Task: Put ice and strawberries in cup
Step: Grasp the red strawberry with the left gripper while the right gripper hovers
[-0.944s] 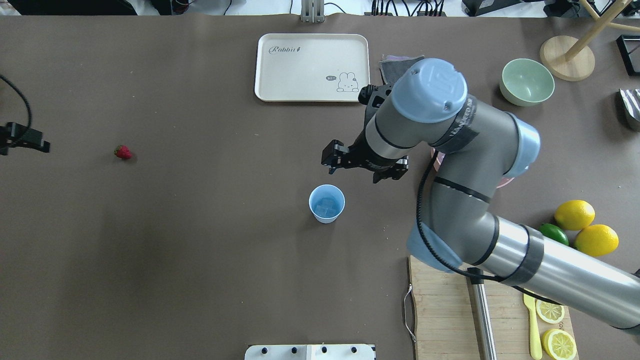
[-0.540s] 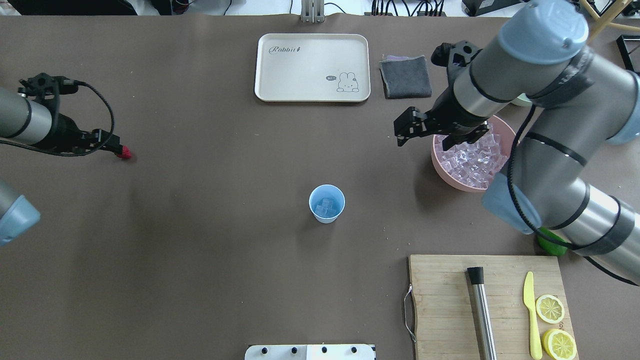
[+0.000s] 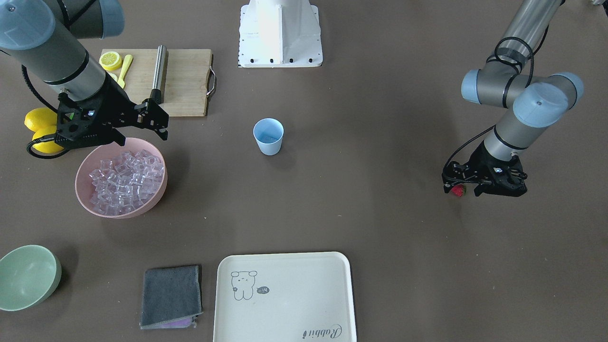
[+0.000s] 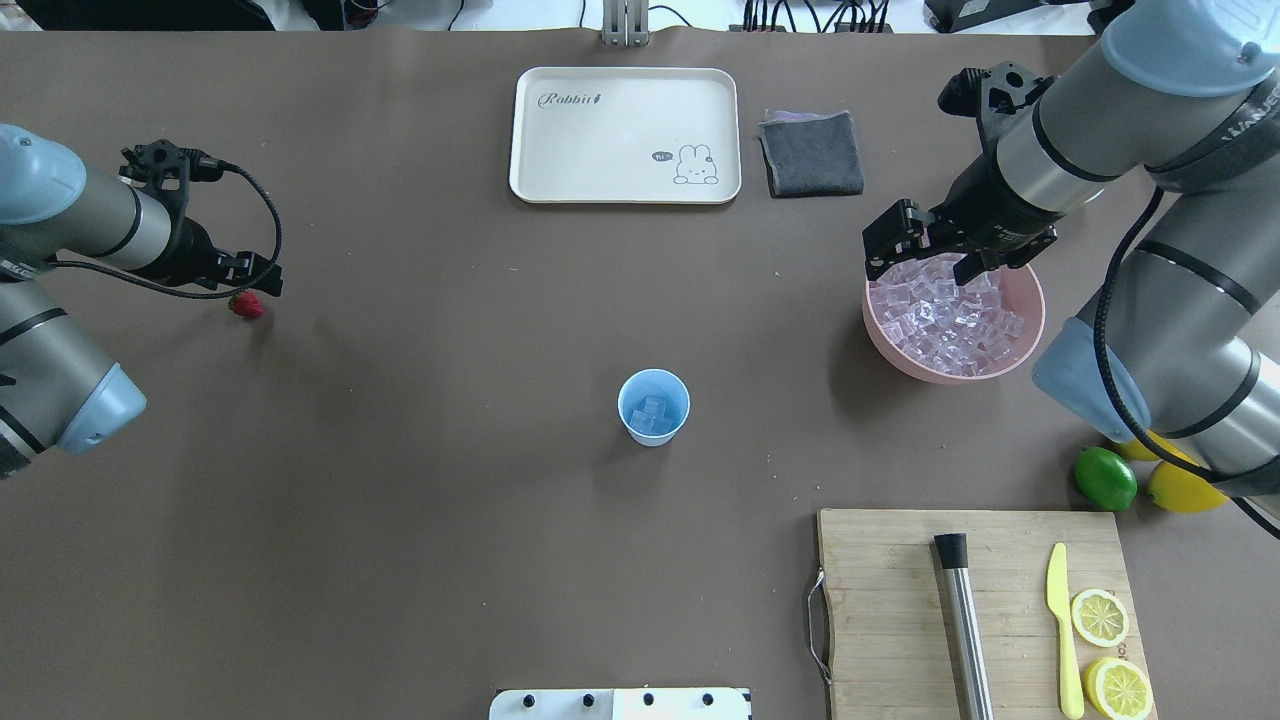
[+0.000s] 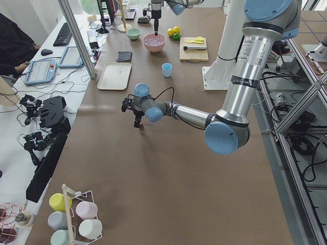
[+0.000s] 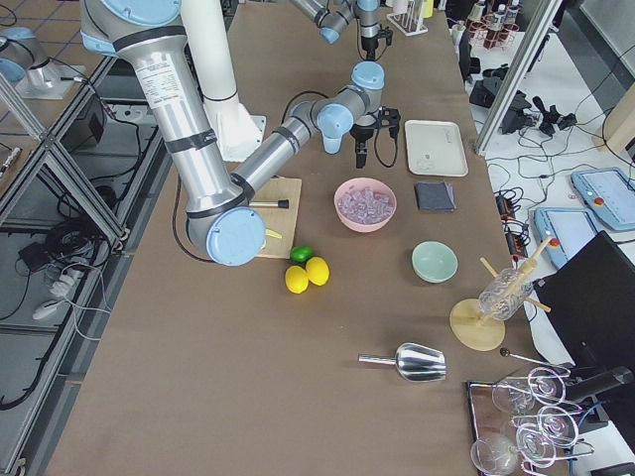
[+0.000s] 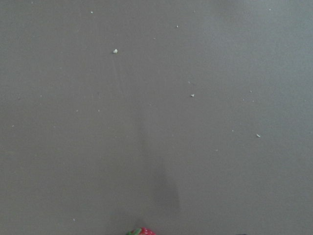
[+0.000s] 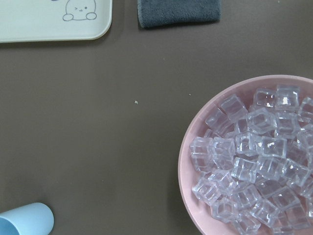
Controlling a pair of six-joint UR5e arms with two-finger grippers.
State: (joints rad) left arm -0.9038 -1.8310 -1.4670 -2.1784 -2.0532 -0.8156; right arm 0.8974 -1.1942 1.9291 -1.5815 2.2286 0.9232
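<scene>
The light-blue cup [image 4: 653, 405] stands mid-table with a few clear ice cubes inside. More ice [image 4: 950, 315] fills the pink bowl [image 4: 890, 350] at the right. My right gripper [image 4: 925, 262] hovers over that bowl's far-left rim, open, with nothing between its fingers. The red strawberry [image 4: 246, 305] lies on the table at the far left. My left gripper [image 4: 252, 288] is low over it, open, with its fingers on either side of the berry [image 3: 458, 191]. In the left wrist view only the berry's top [image 7: 142, 231] shows at the bottom edge.
A cream tray [image 4: 625, 135] and a grey cloth [image 4: 810, 152] lie at the far side. The cutting board [image 4: 880, 600] near right holds a steel rod, a yellow knife and lemon slices. A lime [image 4: 1105, 478] and lemons sit beside it. A green bowl [image 3: 26, 275] stands far right.
My right arm swung from above the cup rightward to the pink bowl. My left arm came in from the left edge and reached the strawberry.
</scene>
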